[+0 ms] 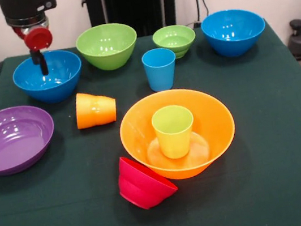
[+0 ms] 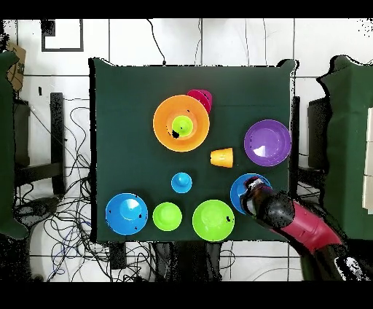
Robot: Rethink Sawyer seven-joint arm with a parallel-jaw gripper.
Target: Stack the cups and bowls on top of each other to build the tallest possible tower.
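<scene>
Tool (image 1: 42, 60) hangs vertically from the arm, dipped into a blue bowl (image 1: 48, 77); grip state unclear.

lime cup (image 1: 174, 130), orange bowl (image 1: 217, 115) (glossy), green tablecloth (image 1: 274, 173)

We see a robot lab: a table (image 2: 124, 109) with a dark green cloth, loose wires (image 2: 69, 182) all over the white tiled floor (image 2: 233, 44).

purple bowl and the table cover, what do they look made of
The purple bowl looks like glossy moulded plastic: bright highlights streak its smooth inside. The dark green table cover looks like matte cloth, maybe felt: no shine and soft folds at its edges.
</scene>
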